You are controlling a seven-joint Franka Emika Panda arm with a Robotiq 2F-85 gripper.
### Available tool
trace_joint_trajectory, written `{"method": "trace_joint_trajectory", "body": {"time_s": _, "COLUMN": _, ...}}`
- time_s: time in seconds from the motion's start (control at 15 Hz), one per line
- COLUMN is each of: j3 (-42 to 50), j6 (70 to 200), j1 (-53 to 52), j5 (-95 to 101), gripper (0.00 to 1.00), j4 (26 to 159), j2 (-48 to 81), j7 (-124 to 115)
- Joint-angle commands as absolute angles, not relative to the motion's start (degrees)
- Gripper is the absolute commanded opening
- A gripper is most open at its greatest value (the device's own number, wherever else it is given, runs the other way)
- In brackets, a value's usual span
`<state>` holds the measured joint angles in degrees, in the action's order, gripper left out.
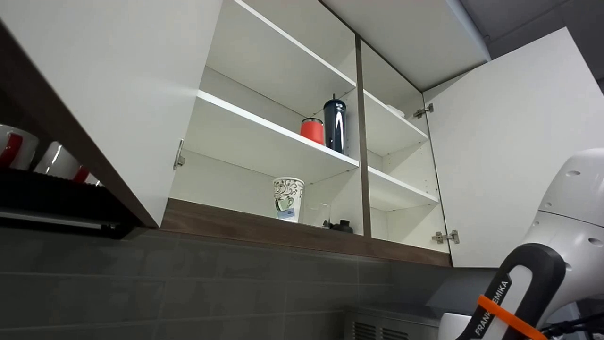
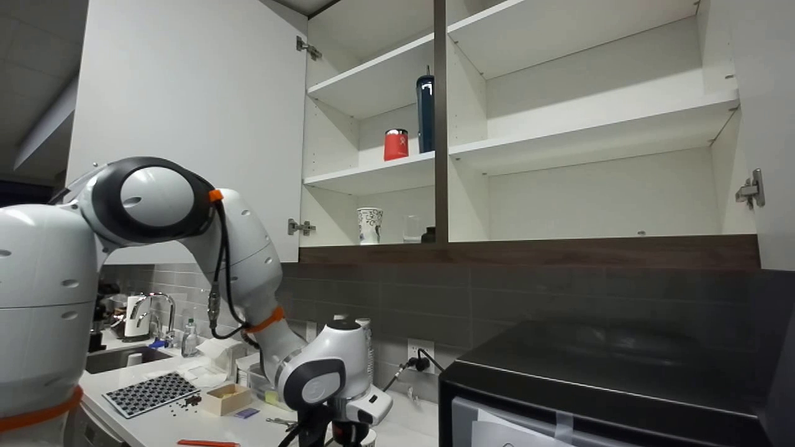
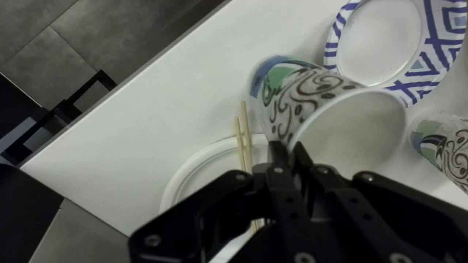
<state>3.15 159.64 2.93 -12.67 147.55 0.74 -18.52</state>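
My gripper [image 3: 290, 149] pinches the paper cup [image 3: 310, 91] by its rim, likely because that thin wall clamps easily, over the white surface [image 3: 146, 120] between chopsticks [image 3: 248, 146] and patterned plate [image 3: 380, 40].

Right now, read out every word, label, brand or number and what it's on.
"FRANK" and "EMIKA": white-and-black robot arm, with an orange strap between them.
Too small: blue patch on shelved swirl-patterned white paper cup.
Too small: marks on red cylindrical tumbler and tall dark-blue tumbler.
Blurred: similar white paper cup in black gripper.
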Motion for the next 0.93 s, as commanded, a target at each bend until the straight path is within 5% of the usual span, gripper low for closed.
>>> {"method": "trace_joint_trajectory", "body": {"time_s": 0.0, "j3": 3.0, "j6": 162.8, "j1": 2.8, "j5": -13.9, "gripper": 0.43, "j4": 149.3, "j2": 0.9, "j7": -19.0}}
{"method": "trace_joint_trajectory", "body": {"time_s": 0.47, "j3": 2.8, "j6": 154.0, "j1": 2.7, "j5": -14.2, "gripper": 0.95, "j4": 150.5, "j2": -7.3, "j7": -17.5}}
{"method": "trace_joint_trajectory", "body": {"time_s": 0.87, "j3": 0.0, "j6": 137.5, "j1": 2.9, "j5": -6.6, "gripper": 1.0, "j4": 150.6, "j2": -21.6, "j7": -17.8}}
